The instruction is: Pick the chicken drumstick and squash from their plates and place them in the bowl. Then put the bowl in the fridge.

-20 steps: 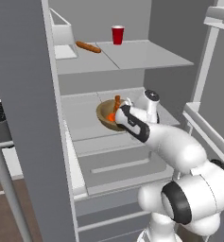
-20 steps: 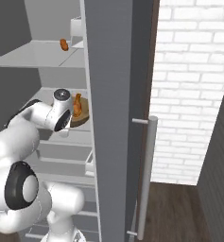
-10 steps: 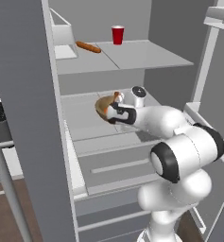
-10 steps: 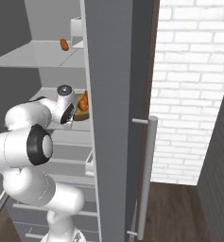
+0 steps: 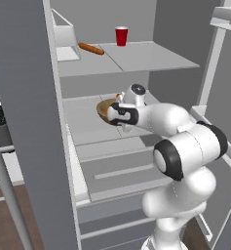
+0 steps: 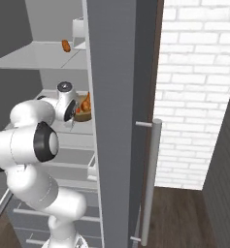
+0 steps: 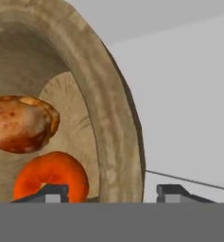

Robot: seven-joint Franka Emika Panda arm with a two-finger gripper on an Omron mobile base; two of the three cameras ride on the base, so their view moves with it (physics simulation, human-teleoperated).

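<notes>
1. Our gripper [image 7: 111,194] has its fingertips spread, straddling the bowl [image 7: 114,118] wall without pinching it.
2. The bowl rests on the fridge [image 5: 131,61] middle shelf, near its front edge.
3. Drumstick [image 7: 21,124] and squash [image 7: 51,182] lie inside, ready for storage.

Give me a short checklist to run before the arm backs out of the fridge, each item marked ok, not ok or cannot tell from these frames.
1. Bowl resting on the fridge shelf: ok in the left base view; full contact cannot tell.
2. Chicken drumstick inside the bowl: ok.
3. Squash inside the bowl: ok.
4. Gripper released: ok, the finger tips stand apart on either side of the rim, not pinching it.
5. Bowl set back from the shelf's front edge: cannot tell, the arm covers that edge.
6. Hot dog and red cup on the shelf above, clear of the arm: ok.
</notes>
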